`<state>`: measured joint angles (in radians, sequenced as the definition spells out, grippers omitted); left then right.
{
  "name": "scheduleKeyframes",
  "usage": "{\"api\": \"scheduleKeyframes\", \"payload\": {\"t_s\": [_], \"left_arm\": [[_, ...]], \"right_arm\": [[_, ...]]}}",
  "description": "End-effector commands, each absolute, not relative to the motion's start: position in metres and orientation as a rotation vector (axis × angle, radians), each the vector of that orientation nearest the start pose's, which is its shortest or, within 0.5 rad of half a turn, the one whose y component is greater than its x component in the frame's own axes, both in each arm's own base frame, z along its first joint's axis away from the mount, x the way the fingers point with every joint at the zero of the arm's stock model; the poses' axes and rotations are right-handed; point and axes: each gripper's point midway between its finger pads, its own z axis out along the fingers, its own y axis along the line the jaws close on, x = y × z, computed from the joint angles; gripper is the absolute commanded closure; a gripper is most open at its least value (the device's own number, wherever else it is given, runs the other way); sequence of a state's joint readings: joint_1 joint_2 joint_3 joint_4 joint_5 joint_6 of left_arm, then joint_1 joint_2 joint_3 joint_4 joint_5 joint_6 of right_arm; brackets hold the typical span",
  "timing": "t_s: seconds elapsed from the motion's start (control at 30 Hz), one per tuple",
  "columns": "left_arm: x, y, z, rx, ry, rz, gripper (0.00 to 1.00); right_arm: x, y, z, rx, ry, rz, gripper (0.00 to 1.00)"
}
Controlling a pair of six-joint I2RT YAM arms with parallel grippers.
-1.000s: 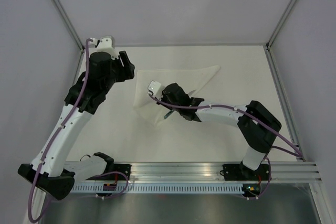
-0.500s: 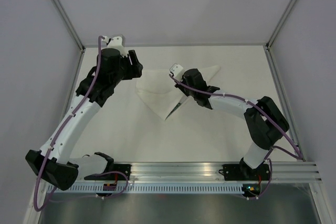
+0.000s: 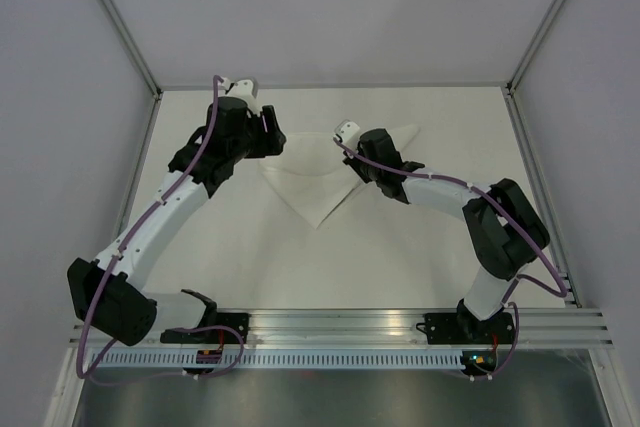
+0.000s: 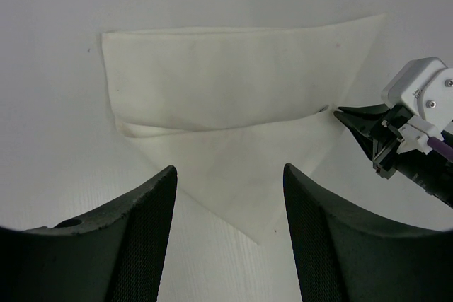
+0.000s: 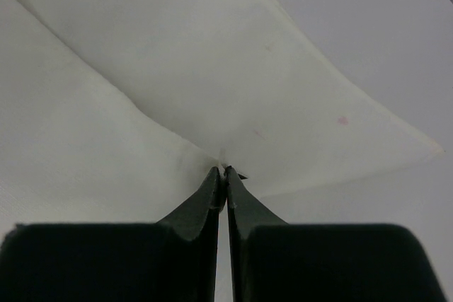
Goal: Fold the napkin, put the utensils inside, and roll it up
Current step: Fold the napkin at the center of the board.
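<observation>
At the far middle of the counter (image 3: 420,247), between your two arms, the napkin (image 3: 318,182) lies flat and partly folded. An upper layer forms a broad band across its far side. A lower layer runs out from under that band to a point aimed at the near edge.

Your right jaws are clenched, their fingertips (image 5: 214,185) pressed together. They sit on the napkin's right edge, exactly where the upper layer meets the lower one, and a sliver of cloth looks nipped between them.

Your left jaws are released and stand wide apart. They hang over the napkin's left side without touching it, and in the left wrist view the cloth shows plainly between the two dark fingers (image 4: 141,224). That same view shows the right jaws' tips meeting the napkin at the seam.
</observation>
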<state>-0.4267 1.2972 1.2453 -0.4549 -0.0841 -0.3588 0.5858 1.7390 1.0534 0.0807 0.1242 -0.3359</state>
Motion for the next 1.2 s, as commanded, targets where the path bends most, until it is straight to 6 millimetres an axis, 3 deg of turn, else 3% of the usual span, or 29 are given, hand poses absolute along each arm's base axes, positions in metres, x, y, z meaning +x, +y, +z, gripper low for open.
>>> {"api": "scheduleKeyframes", "payload": {"t_s": [0.0,0.37,0.43,0.57,0.67,0.83,0.9,0.97,1.0,1.03,1.1,1.17], "left_arm": [[0.367,-0.174,0.260,0.015,2.075,-0.461,0.34],[0.367,-0.181,0.237,0.026,2.114,-0.490,0.34],[0.365,-0.185,0.230,0.039,2.129,-0.514,0.34],[0.363,-0.188,0.220,0.040,2.143,-0.529,0.34],[0.361,-0.190,0.213,0.044,2.153,-0.543,0.34],[0.357,-0.193,0.201,0.049,2.172,-0.567,0.34],[0.354,-0.196,0.195,0.055,2.182,-0.580,0.34],[0.354,-0.201,0.192,0.065,2.183,-0.597,0.34],[0.352,-0.204,0.187,0.071,2.194,-0.602,0.34],[0.352,-0.207,0.184,0.077,2.201,-0.608,0.34],[0.352,-0.213,0.180,0.083,2.207,-0.620,0.34],[0.354,-0.219,0.174,0.088,2.217,-0.631,0.34]], "right_arm": [[0.411,0.227,0.080,-0.899,2.014,0.016,0.89],[0.413,0.213,0.052,-0.881,2.122,0.029,0.85],[0.417,0.209,0.051,-0.865,2.136,0.035,0.79],[0.421,0.205,0.050,-0.847,2.146,0.038,0.53],[0.426,0.198,0.054,-0.821,2.165,0.039,0.43],[0.444,0.192,0.084,-0.734,2.166,0.084,0.37],[0.462,0.181,0.100,-0.648,2.168,0.094,0.36],[0.473,0.158,0.099,-0.562,2.224,0.097,0.35],[0.484,0.157,0.111,-0.500,2.220,0.140,0.35],[0.484,0.149,0.099,-0.466,2.276,0.152,0.35],[0.500,0.127,0.102,-0.359,2.300,0.186,0.36],[0.504,0.106,0.084,-0.260,2.369,0.220,0.36]]}}
